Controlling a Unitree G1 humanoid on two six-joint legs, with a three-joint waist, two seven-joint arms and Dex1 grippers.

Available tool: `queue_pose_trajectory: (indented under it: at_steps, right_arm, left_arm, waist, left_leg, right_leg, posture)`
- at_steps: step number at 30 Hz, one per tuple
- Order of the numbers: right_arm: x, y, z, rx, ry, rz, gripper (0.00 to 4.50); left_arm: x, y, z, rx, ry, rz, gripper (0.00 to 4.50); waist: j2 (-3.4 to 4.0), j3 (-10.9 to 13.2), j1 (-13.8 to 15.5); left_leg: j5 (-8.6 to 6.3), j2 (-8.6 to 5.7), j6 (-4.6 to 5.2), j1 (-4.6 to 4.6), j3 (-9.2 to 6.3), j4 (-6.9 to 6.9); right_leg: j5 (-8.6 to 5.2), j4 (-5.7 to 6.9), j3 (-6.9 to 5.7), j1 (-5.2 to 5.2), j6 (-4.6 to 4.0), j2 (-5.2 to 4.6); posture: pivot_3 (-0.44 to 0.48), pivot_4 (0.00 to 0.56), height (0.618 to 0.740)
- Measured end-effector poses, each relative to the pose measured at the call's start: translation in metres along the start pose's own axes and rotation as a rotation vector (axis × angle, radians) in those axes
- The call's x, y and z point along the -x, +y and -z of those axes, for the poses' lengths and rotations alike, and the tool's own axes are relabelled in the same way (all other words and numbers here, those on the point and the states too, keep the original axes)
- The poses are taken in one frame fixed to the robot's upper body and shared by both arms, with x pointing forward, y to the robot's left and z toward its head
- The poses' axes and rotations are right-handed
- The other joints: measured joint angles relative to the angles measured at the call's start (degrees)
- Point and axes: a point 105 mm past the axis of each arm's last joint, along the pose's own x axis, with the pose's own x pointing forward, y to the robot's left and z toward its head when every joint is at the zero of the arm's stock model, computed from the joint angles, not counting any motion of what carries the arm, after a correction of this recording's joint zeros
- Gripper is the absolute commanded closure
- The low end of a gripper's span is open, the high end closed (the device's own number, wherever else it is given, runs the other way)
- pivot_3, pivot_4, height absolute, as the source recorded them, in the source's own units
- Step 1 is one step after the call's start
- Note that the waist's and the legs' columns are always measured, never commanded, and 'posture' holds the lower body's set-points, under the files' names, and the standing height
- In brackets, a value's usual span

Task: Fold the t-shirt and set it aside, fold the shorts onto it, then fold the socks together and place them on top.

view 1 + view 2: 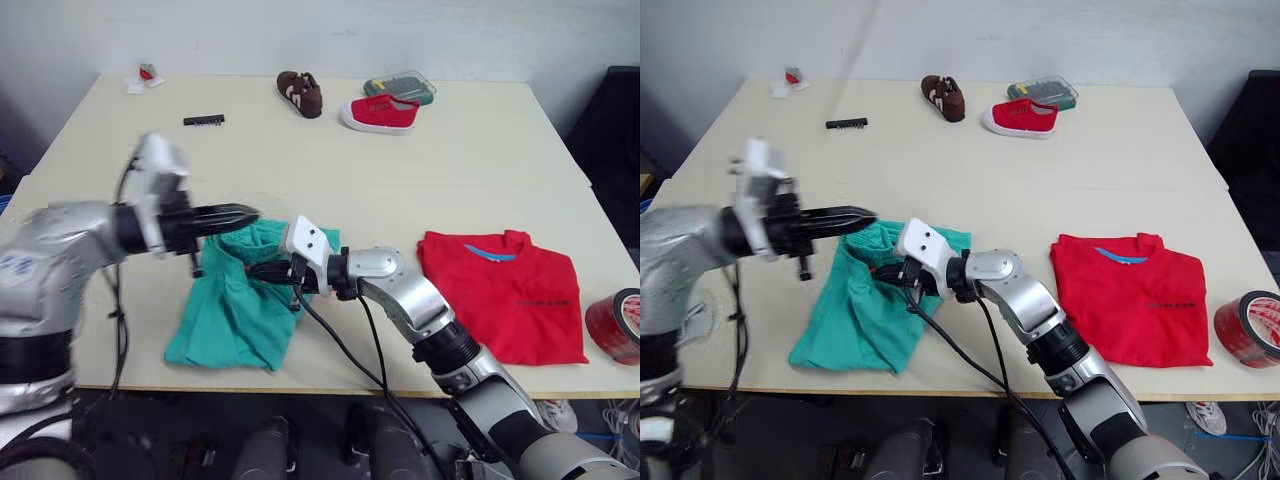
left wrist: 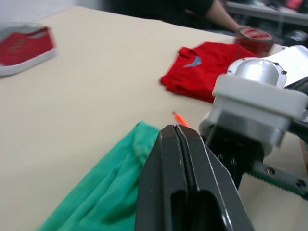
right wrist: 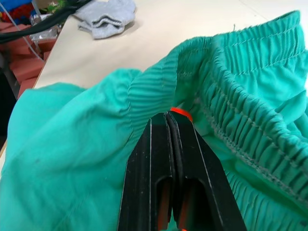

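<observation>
The teal-green shorts [image 1: 235, 305] lie crumpled near the table's front edge, left of centre. My right gripper [image 1: 258, 268] is shut on their gathered waist; the right wrist view shows the orange drawstring [image 3: 181, 111] pinched at the gripper's [image 3: 169, 115] tips. My left gripper [image 1: 250, 213] hovers shut just above the waist's far edge, and in the left wrist view its tips [image 2: 179, 132] hold nothing. The red t-shirt [image 1: 500, 290] lies folded flat at the front right. The grey socks [image 3: 106, 17] lie bunched on the table to the left of the shorts.
A red tape roll [image 1: 618, 325] sits at the table's right edge beside the t-shirt. At the back are a red shoe [image 1: 380, 112], a brown shoe [image 1: 300, 92], a lidded box [image 1: 400, 87], a black comb [image 1: 203, 120] and a small packet [image 1: 145, 77].
</observation>
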Motion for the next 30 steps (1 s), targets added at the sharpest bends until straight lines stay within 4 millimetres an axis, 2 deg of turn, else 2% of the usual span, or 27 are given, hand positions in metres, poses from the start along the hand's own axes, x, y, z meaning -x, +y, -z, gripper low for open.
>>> queue_pose_trajectory:
  at_steps: [2,5,9,15,19,21,25,28,30]
  right_arm:
    - [0.006,0.002,0.003,0.041,0.025,-0.013,4.46]
    - [0.013,0.004,0.013,0.086,0.074,-0.014,4.46]
    - [0.016,0.011,0.026,0.072,0.100,-0.008,4.46]
    - [0.005,0.023,0.026,0.075,0.089,-0.026,4.46]
    - [0.001,0.028,0.044,0.060,0.153,-0.043,4.46]
    - [0.003,0.032,0.054,0.038,0.175,-0.056,4.46]
    - [0.004,0.031,0.053,0.054,0.165,-0.057,4.46]
    - [0.005,0.029,0.049,0.080,0.145,-0.052,4.46]
    - [0.008,0.026,0.045,0.085,0.126,-0.043,4.46]
  left_arm:
    - [-0.020,0.004,0.017,-0.014,0.072,0.053,4.50]
    - [-0.029,0.008,0.040,-0.023,0.169,0.097,4.50]
    - [-0.034,0.013,0.065,-0.053,0.257,0.128,4.50]
    - [-0.034,0.020,0.081,-0.115,0.316,0.116,4.50]
    - [-0.015,0.042,0.091,-0.171,0.381,-0.011,4.50]
    - [0.009,0.060,0.097,-0.194,0.432,-0.122,4.50]
    - [0.048,0.081,0.106,-0.204,0.467,-0.285,4.50]
    - [0.052,0.085,0.104,-0.131,0.381,-0.361,4.50]
    - [0.049,0.086,0.085,-0.052,0.239,-0.391,4.50]
  waist:
    - [0.00,0.00,-0.47]
    - [0.00,0.00,-1.33]
    - [0.00,0.00,-1.58]
    - [-0.02,0.01,-1.45]
    - [-0.02,0.01,-1.49]
    - [-0.02,0.01,-1.67]
    - [-0.02,0.01,-1.47]
    - [-0.07,-0.01,-1.19]
    - [-0.18,0.01,-0.86]
  left_leg:
    - [0.05,0.06,0.00,-0.04,0.28,-0.04]
    - [0.06,0.22,-0.08,-0.06,0.36,-0.11]
    - [-0.01,0.51,-0.20,-0.07,0.45,-0.07]
    - [0.01,0.71,-0.29,-0.04,0.44,0.12]
    - [0.03,0.83,-0.35,0.00,0.44,0.11]
    - [0.02,0.90,-0.39,0.01,0.50,0.09]
    - [0.01,0.92,-0.41,0.00,0.55,0.09]
    - [-0.01,0.89,-0.36,-0.09,0.48,0.18]
    - [-0.03,0.88,-0.33,-0.18,0.44,0.28]
  right_leg:
    - [-0.02,0.14,0.14,-0.25,-0.04,0.06]
    - [-0.12,0.11,0.13,-0.34,-0.19,0.24]
    - [-0.15,0.02,0.22,-0.37,-0.26,0.65]
    - [-0.13,0.14,0.33,-0.34,-0.29,0.72]
    - [-0.09,0.21,0.33,-0.37,-0.37,0.75]
    - [-0.08,0.24,0.31,-0.43,-0.40,0.77]
    - [-0.10,0.26,0.30,-0.47,-0.44,0.76]
    - [-0.10,0.23,0.30,-0.46,-0.44,0.74]
    - [-0.08,0.20,0.30,-0.46,-0.42,0.74]
  posture:
    - [0.000,0.150,0.740]
    - [0.000,0.150,0.740]
    - [0.000,0.150,0.740]
    - [0.000,0.150,0.740]
    - [0.000,0.150,0.740]
    - [0.000,0.150,0.740]
    - [0.000,0.150,0.740]
    - [0.000,0.150,0.740]
    - [0.000,0.150,0.740]
